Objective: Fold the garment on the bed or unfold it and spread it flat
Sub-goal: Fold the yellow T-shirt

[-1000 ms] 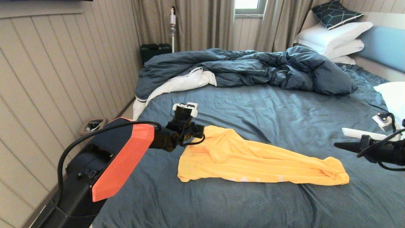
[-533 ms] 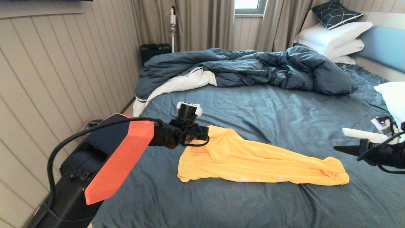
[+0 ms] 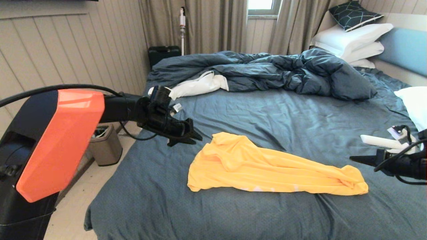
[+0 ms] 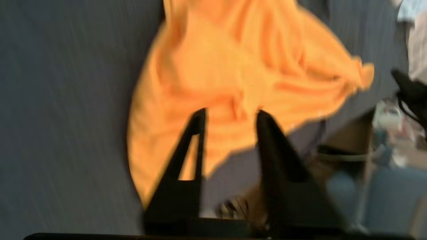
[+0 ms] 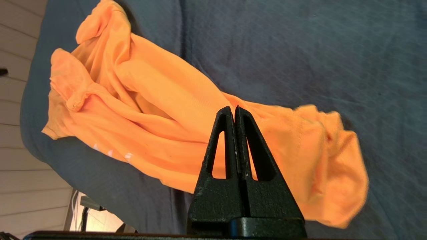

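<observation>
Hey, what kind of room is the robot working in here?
Most likely a bedroom, perhaps a hotel room: a large bed with a rumpled duvet, stacked white pillows against a headboard, and curtains.

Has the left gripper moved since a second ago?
Yes. The left gripper was at the shirt's left end beside the collar; now it sits apart from it, drawn back left and up toward the duvet, fingers parted and empty.

Right gripper (image 5: 235, 111): fingers pressed together, nothing between them, poised above garment (image 5: 160, 110). Garment: orange, bunched into long rumpled band across slate-blue bed (image 5: 317, 50), pale printed marks near one edge. Panelled wall (image 5: 20, 40) beyond bed edge.
</observation>
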